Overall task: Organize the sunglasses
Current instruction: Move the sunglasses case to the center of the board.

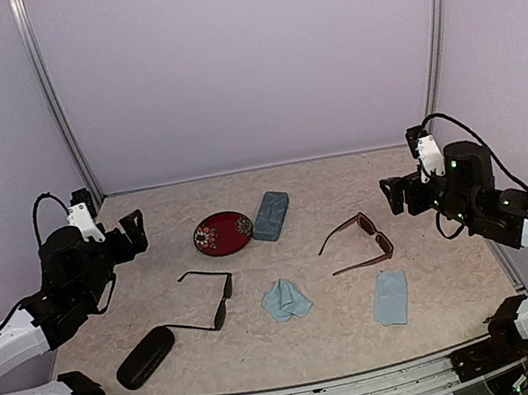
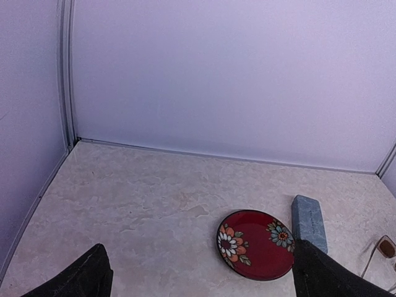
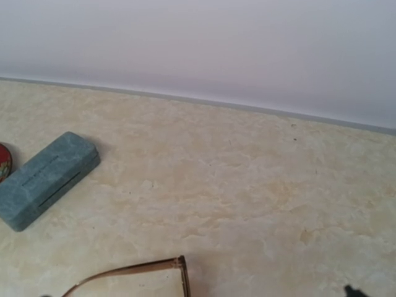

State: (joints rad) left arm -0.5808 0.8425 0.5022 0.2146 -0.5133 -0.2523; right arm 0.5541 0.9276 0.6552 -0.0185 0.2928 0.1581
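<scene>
On the table [image 1: 342, 179]: you have a pale marbled top with everything spread across its middle and both arms raised at its sides.
Your left arm [image 1: 64, 276]: it rises at the left edge, wrist lifted above the surface and aimed inward.
Your right arm [image 1: 475, 187]: it mirrors that at the right edge, wrist up and pointing toward the centre.
Your left gripper [image 1: 136, 231]: released, fingers spread wide at the bottom corners of its wrist view, nothing between them.
Your right gripper [image 1: 392, 196]: released too, jaws apart in the overhead view and holding nothing; its own camera catches only a dark speck of a fingertip.
First pair, black-framed sunglasses [image 1: 225, 298]: they lie unfolded, left of centre, temples pointing left, near the black case and well apart from the other pair.
Second pair, reddish-brown sunglasses [image 1: 373, 233]: they lie unfolded, right of centre, temples pointing left, closest to your right gripper but apart from it.
Back centre, red plate [image 1: 222, 233]: flowered, lying flat.
Beside it, blue-grey case [image 1: 270, 216]: closed, just right of the plate.
Front left, black oval case [image 1: 146, 357]: closed, lying at an angle.
Front centre, crumpled blue cloth [image 1: 285, 300]: bunched up between the two pairs.
Front right, flat blue cloth [image 1: 390, 297]: spread out just in front of the reddish-brown pair.
</scene>
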